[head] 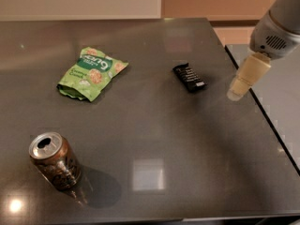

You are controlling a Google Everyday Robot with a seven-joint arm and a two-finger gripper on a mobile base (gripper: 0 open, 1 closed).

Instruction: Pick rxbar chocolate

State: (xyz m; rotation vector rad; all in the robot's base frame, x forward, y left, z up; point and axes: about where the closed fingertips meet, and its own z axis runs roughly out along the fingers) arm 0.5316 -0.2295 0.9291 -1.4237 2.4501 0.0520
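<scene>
The rxbar chocolate (189, 77), a small flat black bar with white lettering, lies on the dark table (154, 139) right of centre toward the back. My gripper (236, 92) hangs from the grey arm at the upper right. Its cream tip is above the table's right edge, to the right of the bar and a little nearer the camera, apart from it and holding nothing that I can see.
A green snack pouch (91, 73) lies at the left back. A brown soda can (55, 161) with an open top stands upright at the front left. The table's right edge runs diagonally under the gripper, with a second grey surface (281, 102) beyond it.
</scene>
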